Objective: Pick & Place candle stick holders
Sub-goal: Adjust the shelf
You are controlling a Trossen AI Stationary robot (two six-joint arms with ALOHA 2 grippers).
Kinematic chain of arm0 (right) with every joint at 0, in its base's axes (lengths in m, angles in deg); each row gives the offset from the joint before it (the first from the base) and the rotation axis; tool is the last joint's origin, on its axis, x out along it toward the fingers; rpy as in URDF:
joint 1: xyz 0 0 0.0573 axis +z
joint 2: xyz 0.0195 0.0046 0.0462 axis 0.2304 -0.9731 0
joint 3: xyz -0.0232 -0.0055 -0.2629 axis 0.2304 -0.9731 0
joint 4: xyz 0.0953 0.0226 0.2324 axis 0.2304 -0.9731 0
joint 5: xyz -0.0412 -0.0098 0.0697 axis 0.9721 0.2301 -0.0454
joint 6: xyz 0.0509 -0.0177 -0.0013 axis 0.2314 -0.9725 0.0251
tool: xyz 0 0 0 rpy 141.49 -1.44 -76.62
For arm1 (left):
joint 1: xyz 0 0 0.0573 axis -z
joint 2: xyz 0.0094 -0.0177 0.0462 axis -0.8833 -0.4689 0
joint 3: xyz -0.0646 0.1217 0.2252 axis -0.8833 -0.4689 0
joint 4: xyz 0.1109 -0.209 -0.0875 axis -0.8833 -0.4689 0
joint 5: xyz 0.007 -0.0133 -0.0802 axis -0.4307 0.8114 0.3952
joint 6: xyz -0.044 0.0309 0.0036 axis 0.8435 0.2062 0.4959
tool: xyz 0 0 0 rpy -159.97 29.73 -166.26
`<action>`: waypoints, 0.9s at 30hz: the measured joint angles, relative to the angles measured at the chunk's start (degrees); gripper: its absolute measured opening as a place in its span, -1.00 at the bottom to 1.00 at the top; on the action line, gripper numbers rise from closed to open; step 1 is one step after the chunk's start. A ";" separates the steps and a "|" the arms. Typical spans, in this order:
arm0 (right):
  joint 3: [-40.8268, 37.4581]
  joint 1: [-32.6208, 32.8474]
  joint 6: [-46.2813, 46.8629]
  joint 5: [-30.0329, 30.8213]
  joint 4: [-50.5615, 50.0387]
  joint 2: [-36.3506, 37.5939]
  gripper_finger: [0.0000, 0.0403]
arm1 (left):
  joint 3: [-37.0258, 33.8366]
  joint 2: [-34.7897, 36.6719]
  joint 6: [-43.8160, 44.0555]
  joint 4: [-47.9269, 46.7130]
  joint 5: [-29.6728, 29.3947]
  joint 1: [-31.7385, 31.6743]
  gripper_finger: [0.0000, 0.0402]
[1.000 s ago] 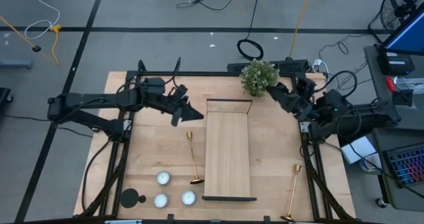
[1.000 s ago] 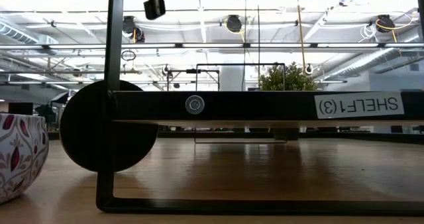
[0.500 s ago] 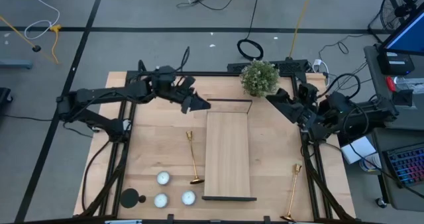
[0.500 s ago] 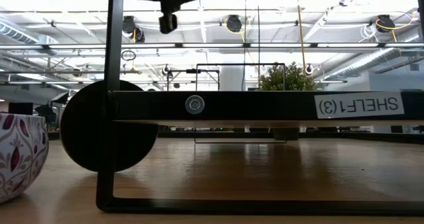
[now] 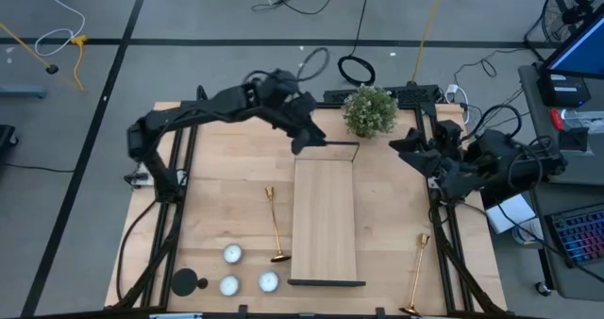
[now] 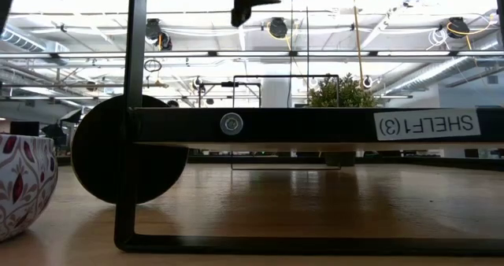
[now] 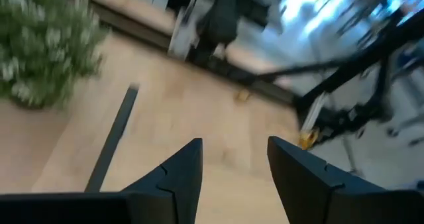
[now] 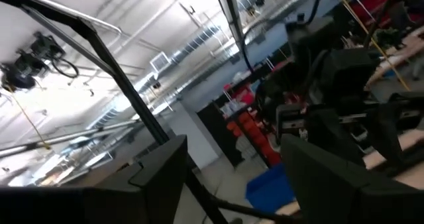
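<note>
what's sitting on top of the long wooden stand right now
Nothing: the wooden stand has a bare top. The left hand hovers over its far end, empty. The space beneath it is hidden from above.

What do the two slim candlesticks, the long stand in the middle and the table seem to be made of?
Candlesticks: apparently metal with a gold finish, going by the yellow sheen on thin stems; plated or solid cannot be told. Stand: pale wood-look board with visible grain, in a thin black frame, probably metal. Table: light wood or wood laminate, with plank lines.
</note>
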 joint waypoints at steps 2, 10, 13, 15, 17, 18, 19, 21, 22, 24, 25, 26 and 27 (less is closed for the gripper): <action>0.00 0.00 0.96 -0.18 -2.86 0.28 0.20 | 3.36 -3.14 -1.55 -4.37 -0.41 -0.11 -0.12; 0.00 0.55 4.03 -0.39 -8.50 -0.63 0.20 | 10.90 -13.30 1.02 -12.80 5.64 -3.31 -0.12; 0.00 1.09 4.02 -0.37 -8.77 -0.67 0.20 | 12.29 -14.55 1.07 -13.39 8.07 -5.20 -0.12; 0.00 1.07 4.02 -0.31 -8.89 -0.65 0.20 | 12.79 -14.93 2.46 -12.99 10.81 -7.40 -0.12; 0.00 1.07 4.02 -0.24 -8.89 -0.63 0.20 | 12.79 -15.06 4.61 -12.91 13.60 -9.58 -0.12; 0.00 1.07 4.02 -0.22 -8.89 -0.64 0.20 | 12.79 -15.10 5.50 -12.62 14.87 -10.60 -0.12; 0.00 1.07 4.02 -0.24 -8.90 -0.65 0.20 | 12.79 -15.10 6.12 -12.35 16.21 -11.57 -0.12; 0.00 1.07 3.96 -0.22 -8.91 -0.65 0.20 | 12.79 -15.05 7.02 -12.30 19.22 -13.47 -0.12; 0.00 1.07 3.93 -0.22 -8.91 -0.65 0.20 | 12.79 -15.04 7.53 -12.28 20.99 -14.42 -0.12; 0.00 1.07 3.97 -0.22 -8.95 -0.67 0.20 | 12.79 -15.18 8.72 -12.28 24.67 -16.29 -0.12; 0.00 1.07 3.99 -0.22 -8.95 -0.67 0.20 | 12.79 -15.50 9.63 -12.10 26.92 -17.04 -0.12; 0.00 1.07 3.95 -0.22 -8.95 -0.67 0.20 | 12.79 -15.71 10.46 -12.15 29.54 -17.90 -0.12; -0.02 1.07 3.88 -0.22 -8.98 -0.67 0.20 | 12.79 -16.06 11.02 -12.51 31.75 -18.72 -0.12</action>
